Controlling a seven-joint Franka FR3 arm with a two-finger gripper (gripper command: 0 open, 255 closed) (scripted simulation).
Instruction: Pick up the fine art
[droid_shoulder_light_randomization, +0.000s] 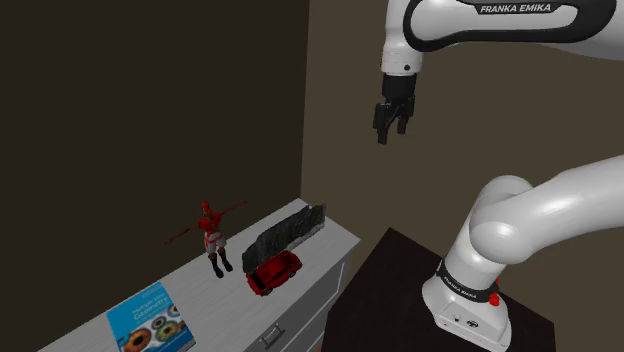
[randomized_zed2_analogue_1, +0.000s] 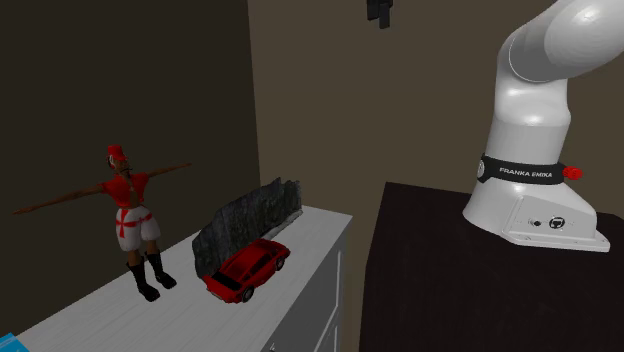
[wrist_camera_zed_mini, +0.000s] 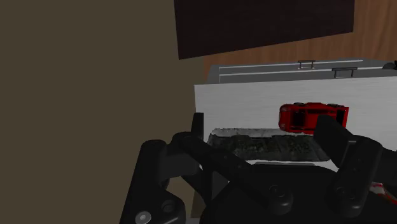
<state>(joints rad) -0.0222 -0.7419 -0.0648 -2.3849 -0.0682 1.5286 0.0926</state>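
The fine art (droid_shoulder_light_randomization: 286, 234) is a dark grey, rough-textured panel standing on edge at the back of the white dresser top (droid_shoulder_light_randomization: 334, 243), near the wall corner. In the second exterior view the panel (randomized_zed2_analogue_1: 246, 224) stands just behind a red toy car (randomized_zed2_analogue_1: 247, 270). My gripper (droid_shoulder_light_randomization: 391, 128) hangs high above the dresser's end, open and holding nothing; its tip (randomized_zed2_analogue_1: 380, 14) shows at that view's top edge. In the wrist view the open gripper (wrist_camera_zed_mini: 263, 122) looks down on the panel (wrist_camera_zed_mini: 267, 144), far below between the fingers (wrist_camera_zed_mini: 333, 135).
The red toy car (droid_shoulder_light_randomization: 273, 271) sits in front of the panel. A figurine (droid_shoulder_light_randomization: 212, 236) in red with arms spread stands further along the dresser, and a blue book (droid_shoulder_light_randomization: 148, 320) lies beyond it. The dark stand (droid_shoulder_light_randomization: 392, 292) adjoins the dresser; brown walls rise behind.
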